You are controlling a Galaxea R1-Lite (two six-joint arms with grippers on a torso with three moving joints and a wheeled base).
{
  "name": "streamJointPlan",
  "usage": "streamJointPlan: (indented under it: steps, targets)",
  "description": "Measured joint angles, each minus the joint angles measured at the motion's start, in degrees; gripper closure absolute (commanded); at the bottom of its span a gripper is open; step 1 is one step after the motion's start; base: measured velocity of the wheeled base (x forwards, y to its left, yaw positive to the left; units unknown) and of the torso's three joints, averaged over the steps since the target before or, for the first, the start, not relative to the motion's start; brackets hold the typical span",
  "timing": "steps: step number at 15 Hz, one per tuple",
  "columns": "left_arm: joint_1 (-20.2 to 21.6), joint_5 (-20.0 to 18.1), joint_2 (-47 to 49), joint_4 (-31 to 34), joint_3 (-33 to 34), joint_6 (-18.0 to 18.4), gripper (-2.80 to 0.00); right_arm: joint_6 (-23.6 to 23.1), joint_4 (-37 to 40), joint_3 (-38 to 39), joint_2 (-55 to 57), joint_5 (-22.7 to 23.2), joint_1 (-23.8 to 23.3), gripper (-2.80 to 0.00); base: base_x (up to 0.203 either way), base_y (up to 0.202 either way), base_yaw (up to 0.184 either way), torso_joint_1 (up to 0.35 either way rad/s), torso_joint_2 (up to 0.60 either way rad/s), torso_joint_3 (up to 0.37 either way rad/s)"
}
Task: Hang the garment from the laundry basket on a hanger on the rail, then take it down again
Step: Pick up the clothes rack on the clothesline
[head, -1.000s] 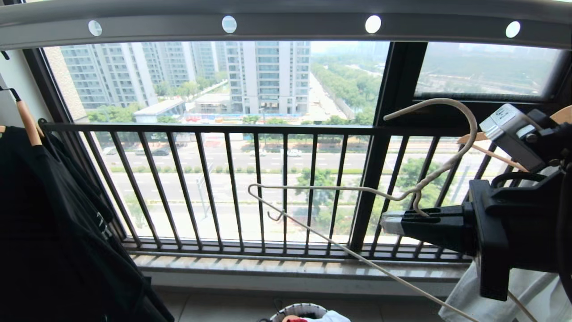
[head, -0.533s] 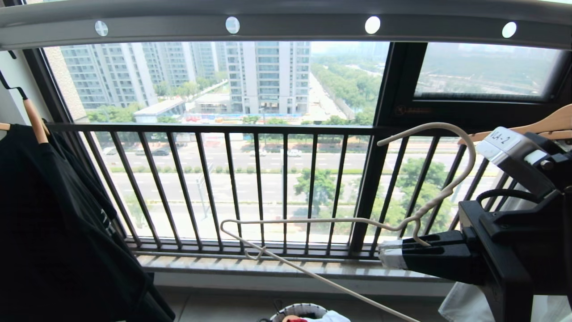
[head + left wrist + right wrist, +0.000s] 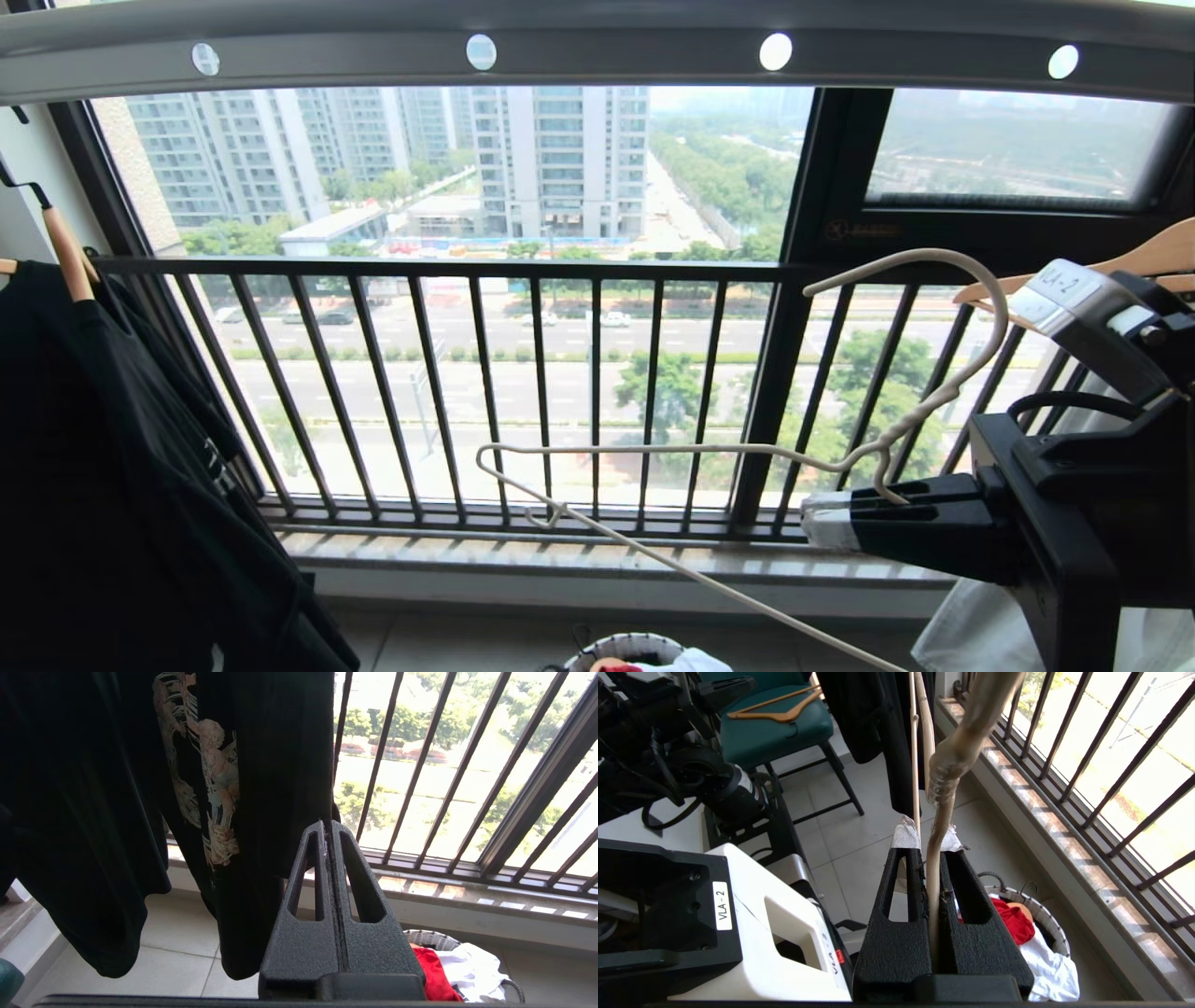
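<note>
The right hand (image 3: 822, 518) is clamped on the hanger (image 3: 747, 451), its black, rough-textured fingers (image 3: 906, 914) pinching the twisted neck just under the hook. White tape wraps the fingertips. The hanger is thin off-white wire; its curved hook arcs up well below the rail (image 3: 597, 42), and its bar slants down toward the basket (image 3: 625, 649). A small notch hook (image 3: 546, 513) shows near the bar's far corner.

The left hand (image 3: 329, 830) is fully shut and holds nothing; its tips sit beside a hanging black shirt (image 3: 243, 779) with a pale print.

The rail is a grey metal bar overhead with a row of round holes. Below it, the round white basket with a woven rim stands on the tiled floor, and the red garment (image 3: 1013, 921) lies crumpled inside it, touching a white cloth (image 3: 1052, 966). Wooden hangers (image 3: 1153, 261) show beside the right arm, under the rail.
</note>
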Motion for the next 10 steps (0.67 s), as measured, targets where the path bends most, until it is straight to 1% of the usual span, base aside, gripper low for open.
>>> streamJointPlan:
  steps: [4,10]
  targets:
    - [0.00,0.00,0.00,0.00,0.00,0.00,0.00,0.01,-0.09,-0.02,-0.09,-0.02,-0.32,0.00,0.000,0.000,0.000,0.000,0.00,0.000]
    - [0.00,0.00,0.00,0.02,0.00,-0.01,0.00,-0.05,-0.11,0.06,-0.09,-0.02,-0.77,0.00,0.000,0.000,0.000,-0.121,0.27,0.142]
